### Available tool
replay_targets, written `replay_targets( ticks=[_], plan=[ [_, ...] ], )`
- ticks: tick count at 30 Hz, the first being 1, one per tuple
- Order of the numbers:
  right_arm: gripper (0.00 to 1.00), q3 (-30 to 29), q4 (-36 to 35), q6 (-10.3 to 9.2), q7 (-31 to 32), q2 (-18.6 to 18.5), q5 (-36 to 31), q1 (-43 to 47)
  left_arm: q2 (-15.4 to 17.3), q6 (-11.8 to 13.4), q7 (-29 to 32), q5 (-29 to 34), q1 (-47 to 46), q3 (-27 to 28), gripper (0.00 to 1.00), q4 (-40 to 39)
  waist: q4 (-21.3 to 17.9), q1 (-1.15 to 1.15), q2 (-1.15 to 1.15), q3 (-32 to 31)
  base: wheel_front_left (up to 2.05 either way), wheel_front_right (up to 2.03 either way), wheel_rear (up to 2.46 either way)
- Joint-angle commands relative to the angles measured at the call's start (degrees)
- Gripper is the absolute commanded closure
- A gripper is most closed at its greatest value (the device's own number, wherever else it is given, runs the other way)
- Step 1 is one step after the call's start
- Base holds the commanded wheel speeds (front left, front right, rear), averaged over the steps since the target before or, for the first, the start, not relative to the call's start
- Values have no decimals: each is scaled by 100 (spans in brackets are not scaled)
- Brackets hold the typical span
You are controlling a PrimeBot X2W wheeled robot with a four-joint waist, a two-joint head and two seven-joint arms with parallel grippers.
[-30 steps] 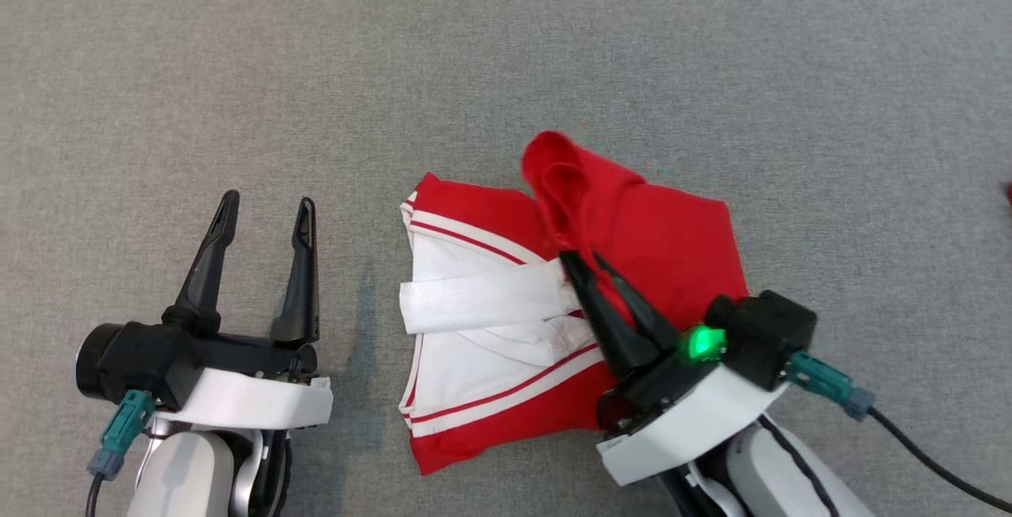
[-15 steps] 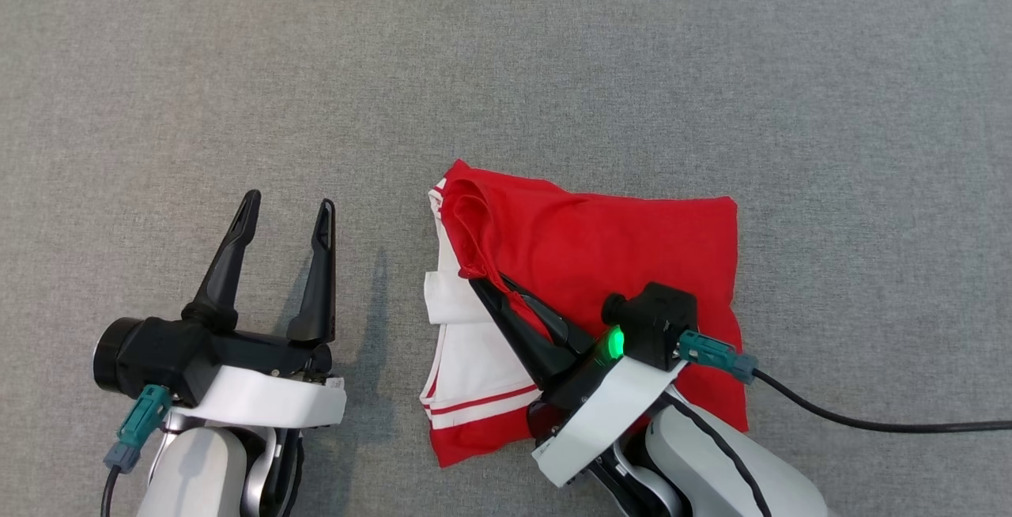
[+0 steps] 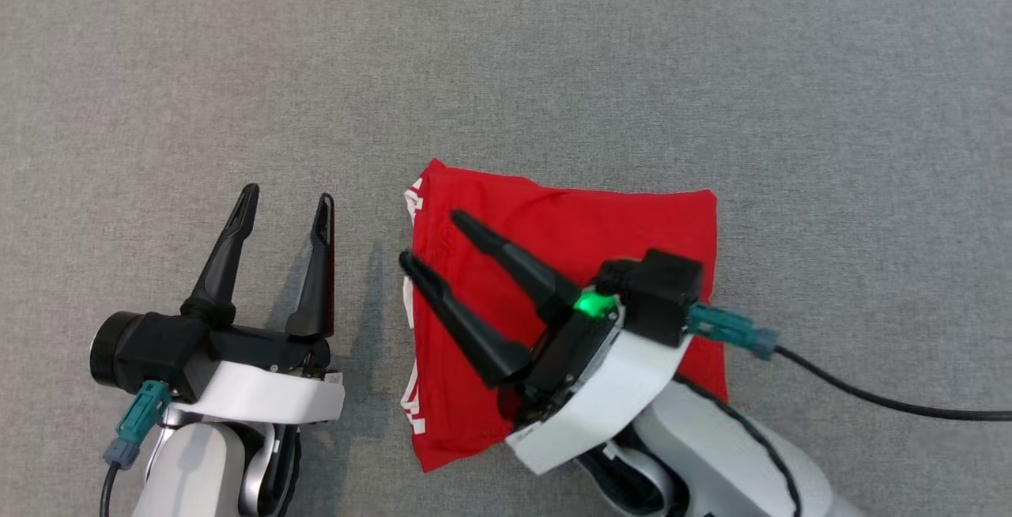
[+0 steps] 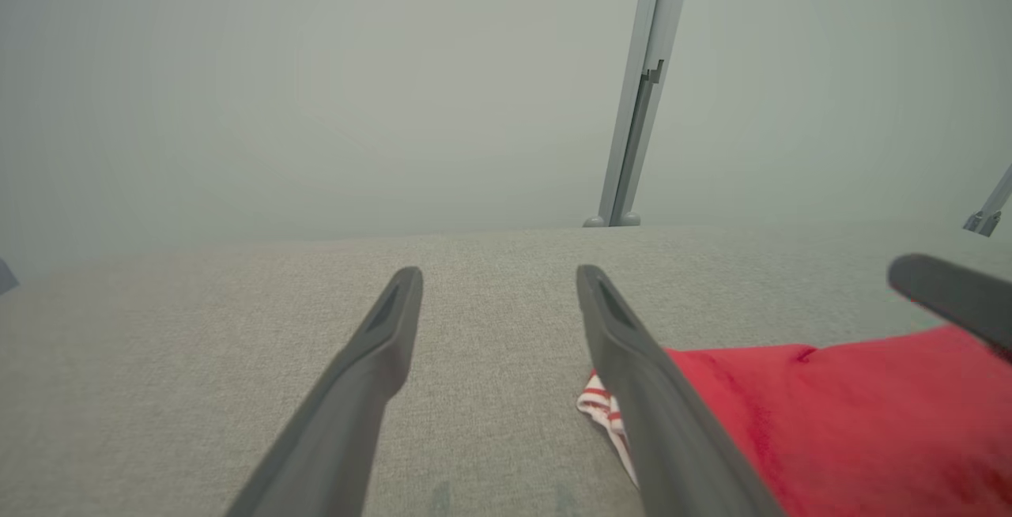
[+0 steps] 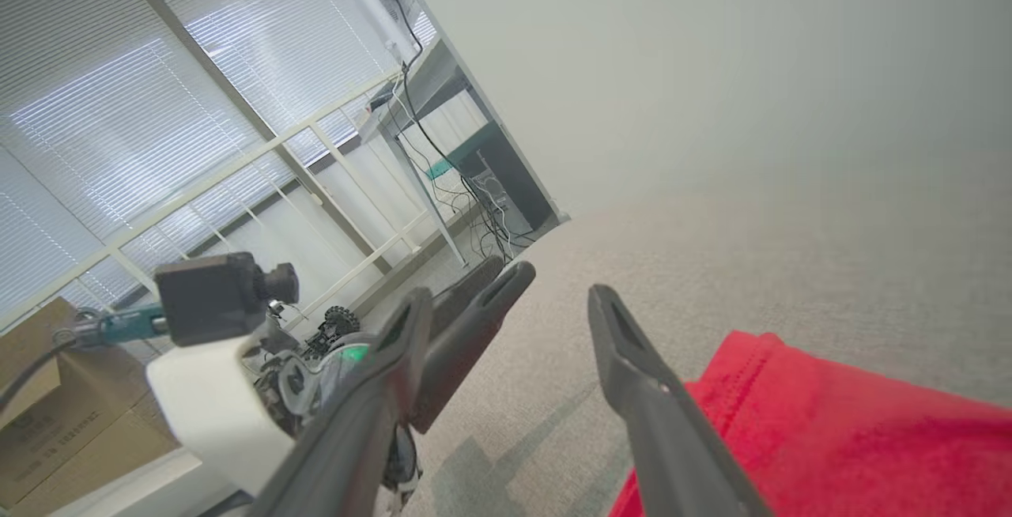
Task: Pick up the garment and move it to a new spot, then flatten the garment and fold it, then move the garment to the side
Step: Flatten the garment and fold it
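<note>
The garment (image 3: 601,228) is red with white trim and lies folded as a flat rectangle on the grey cloth surface (image 3: 553,66). My right gripper (image 3: 431,236) hovers over its left part, jaws open, nothing between them. In the right wrist view the right gripper (image 5: 506,292) points past the garment's red edge (image 5: 830,430). My left gripper (image 3: 286,199) rests open to the left of the garment, apart from it. The left wrist view has the left gripper (image 4: 498,273) with the garment's corner (image 4: 830,414) at its right and a right fingertip (image 4: 941,292) at the far right.
The grey surface stretches all around the garment. A black cable (image 3: 885,402) runs from my right wrist off to the right. The right wrist view takes in window blinds (image 5: 118,90), a desk with cables (image 5: 466,153) and a cardboard box (image 5: 55,414) beyond the surface.
My right gripper carried the red flap leftward over the white part, then opened and let it go. The garment now lies folded with red on top. The head camera shifted slightly.
</note>
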Motion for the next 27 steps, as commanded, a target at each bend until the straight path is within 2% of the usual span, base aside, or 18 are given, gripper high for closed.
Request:
replay_targets(
  ticks=[1, 8, 16, 20, 27],
  plan=[
    [0, -311, -247, 1, -38, -49, -131, 128, 38, 15, -17, 40, -96, 26, 0, -5, -55, 0, 0, -27, 0, 0, 0],
    [0, -2113, -1111, 1, -33, -296, -977, 910, 59, 101, -18, 31, 35, 93, 0, -15, -202, 0, 0, -176, 0, 0, 0],
    [0, -3807, -1331, 1, 78, -700, -1799, 1778, 56, 210, -18, -17, 152, 200, 0, -167, -270, 0, 0, -359, 0, 0, 0],
    [0, -4389, -1312, 1, 213, -794, -2106, 2164, 64, 281, -16, -44, 289, 254, 0, -252, -287, 0, 0, -490, 0, 0, 0],
    [0, -4734, -1201, 1, 303, -847, -2401, 2657, 72, 351, 15, -121, 586, 299, 0, -335, -302, 0, 0, -857, 0, 0, 0]
  ],
)
